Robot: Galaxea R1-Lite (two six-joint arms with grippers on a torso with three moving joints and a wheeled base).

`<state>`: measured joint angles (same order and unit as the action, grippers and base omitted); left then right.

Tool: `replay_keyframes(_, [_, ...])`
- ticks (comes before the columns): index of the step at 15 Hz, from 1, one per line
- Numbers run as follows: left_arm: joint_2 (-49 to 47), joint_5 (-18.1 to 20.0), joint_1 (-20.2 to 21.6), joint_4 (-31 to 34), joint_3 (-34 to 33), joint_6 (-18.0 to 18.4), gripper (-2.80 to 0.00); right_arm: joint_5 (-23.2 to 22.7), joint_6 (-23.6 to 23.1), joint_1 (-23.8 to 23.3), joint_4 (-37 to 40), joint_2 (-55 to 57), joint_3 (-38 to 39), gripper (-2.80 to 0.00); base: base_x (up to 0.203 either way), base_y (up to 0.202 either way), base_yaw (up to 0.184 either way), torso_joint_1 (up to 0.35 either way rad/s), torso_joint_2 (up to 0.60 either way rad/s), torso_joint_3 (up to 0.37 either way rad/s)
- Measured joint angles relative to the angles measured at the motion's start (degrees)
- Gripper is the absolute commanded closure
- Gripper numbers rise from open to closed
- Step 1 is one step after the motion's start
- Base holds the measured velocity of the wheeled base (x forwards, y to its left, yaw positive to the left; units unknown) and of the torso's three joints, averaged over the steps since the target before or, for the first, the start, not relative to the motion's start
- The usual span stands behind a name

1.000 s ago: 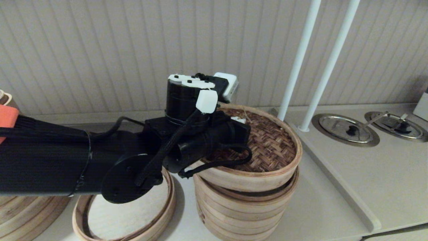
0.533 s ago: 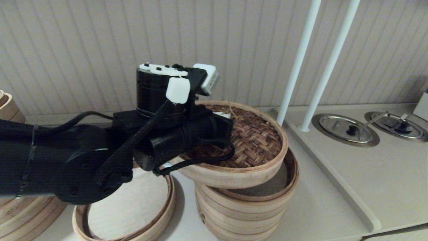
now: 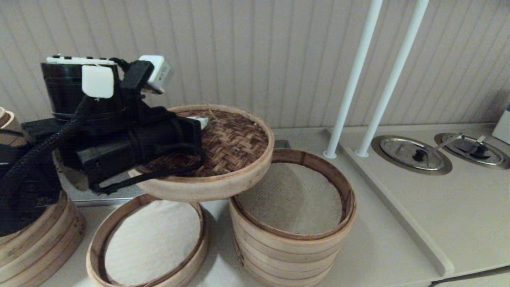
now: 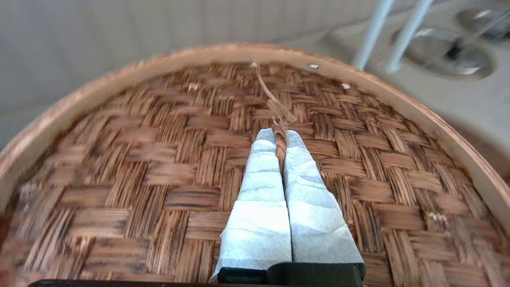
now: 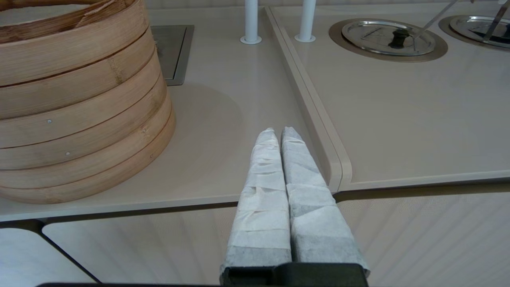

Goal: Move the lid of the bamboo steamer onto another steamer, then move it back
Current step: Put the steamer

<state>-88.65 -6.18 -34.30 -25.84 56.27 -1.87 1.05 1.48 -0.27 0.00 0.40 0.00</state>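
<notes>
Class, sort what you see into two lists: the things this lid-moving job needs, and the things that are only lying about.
Part of the job:
- lid, held up by its string loop
- left gripper, shut on the loop
- low cloth-lined tray
- tall stack, now uncovered

Just lying about:
- big stack
- two white poles
- metal covers
- right gripper, parked at the counter edge

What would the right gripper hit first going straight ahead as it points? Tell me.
Likely the white poles or the wall behind them. The right gripper, shut and empty, points forward, almost level, over the counter's front edge, beside the steamer stack. Nothing else lies in that line, though depth is unclear.
</notes>
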Motion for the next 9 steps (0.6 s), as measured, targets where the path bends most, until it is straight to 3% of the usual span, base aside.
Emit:
replay_keyframes(3, [3.3, 3.3, 4.8, -0.6, -6.7, 0.1, 0.0, 0.0, 0.0, 0.0, 0.0, 0.0, 0.0, 0.0, 0.0, 0.0, 0.0, 0.0, 0.0, 0.0])
replay_keyframes(9, [6.5, 4.2, 12.4, -7.9, -19.7, 0.0, 0.0, 0.0, 0.0, 0.0, 0.0, 0.0, 0.0, 0.0, 0.0, 0.0, 0.0, 0.0, 0.0, 0.0])
